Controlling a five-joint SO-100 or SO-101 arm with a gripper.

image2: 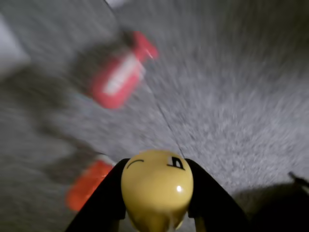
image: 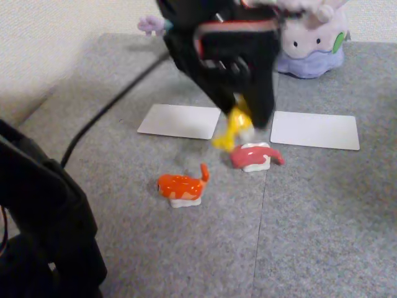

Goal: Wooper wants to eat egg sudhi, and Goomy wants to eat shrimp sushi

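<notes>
In the fixed view my black gripper (image: 239,127) hangs over the grey mat, shut on the yellow egg sudhi (image: 232,130), which is lifted off the mat. The wrist view shows the same yellow egg sudhi (image2: 157,186) clamped between my gripper's (image2: 157,198) two black fingers (image2: 104,203). The orange shrimp sushi (image: 182,186) (image2: 87,186) lies on the mat in front. Goomy (image: 313,43) sits at the back right. Of Wooper, a purple gill (image: 149,25) pokes out behind my arm; the rest is hidden.
A pink-red sushi (image: 254,156) (image2: 120,77) lies just below the held piece. Two white cards (image: 180,121) (image: 315,130) lie flat in front of the plushes. A black cable (image: 105,112) crosses the mat's left side, and a dark bulky object (image: 43,230) fills the lower left corner.
</notes>
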